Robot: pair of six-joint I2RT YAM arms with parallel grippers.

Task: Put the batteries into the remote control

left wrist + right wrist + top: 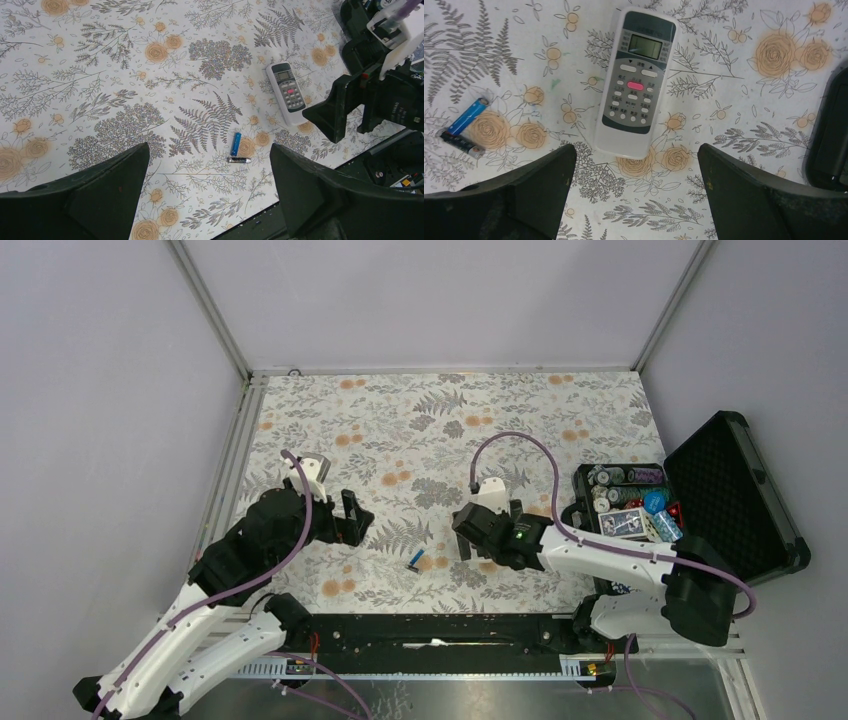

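Cloth (440,430) printed with grey ferns and orange roses covers the table, flat and matte. At the right edge stands a hard black case (740,490), its lid tilted open and lined with dimpled foam. Its tray holds round chip stacks (620,480), a blue-backed card deck (625,524) and blue dice (655,502).

Both arms are white plastic with black joints and purple cables. The left gripper (350,518) hangs over the left near part of the cloth, its blunt black fingers (100,195) spread wide with nothing between them. The right gripper (472,532) hangs right of centre, equally wide apart and empty.

The remote control (636,85) lies face up directly below the right gripper. It is a glossy white oblong with rounded corners, a grey panel and a pale green-grey screen at its far end. One oval button is pink, the rest white or dark. Its button labels are too small to read.

The batteries lie just left of the remote, near the near edge. One is a slim blue cylinder (468,116), the other a dark one (461,143). Their ends meet in a V, though whether they touch is unclear. The print on the dark one is illegible.
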